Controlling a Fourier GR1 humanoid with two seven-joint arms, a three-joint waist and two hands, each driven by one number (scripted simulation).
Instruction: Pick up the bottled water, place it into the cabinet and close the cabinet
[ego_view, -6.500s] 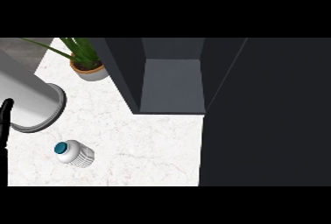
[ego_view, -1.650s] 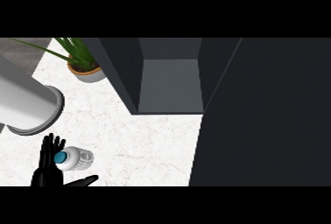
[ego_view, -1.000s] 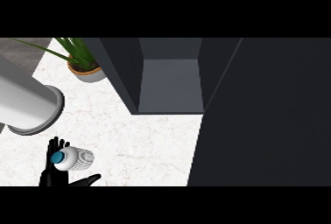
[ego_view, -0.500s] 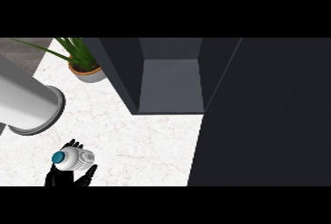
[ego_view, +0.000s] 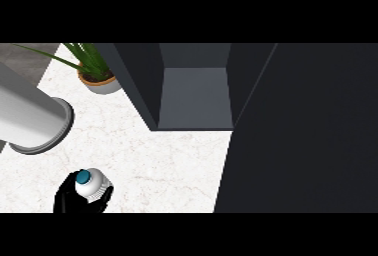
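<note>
At the far left, a large grey cylinder (ego_view: 29, 122) lies across the left edge of the white marble counter (ego_view: 162, 160), and a potted plant (ego_view: 94, 75) stands beyond it at the far side. Near the lower left, the left hand (ego_view: 72, 201) has its black fingers curled around the bottled water (ego_view: 91, 184), which stands upright on the counter with its blue cap facing the camera, so its long axis runs vertically toward the viewer. The bottle sits inside the hand's grasp, with fingers showing on its left and near sides; whether the base has left the counter cannot be determined from this view. To the right and farther away, the cabinet (ego_view: 196, 90) stands with its grey interior exposed, and its dark open door (ego_view: 303, 130) fills the right side of the scene. The right hand is not visible. The governing relation for the coming move is that the cabinet opening lies to the far right of the held bottle, well apart from it, with bare counter between. Judged from this layout, the grasp step is essentially made; lifting, carrying toward the opening, placing inside and closing the door are not yet done. Clearance against the cabinet's left wall will likely need attention during the carry.
</note>
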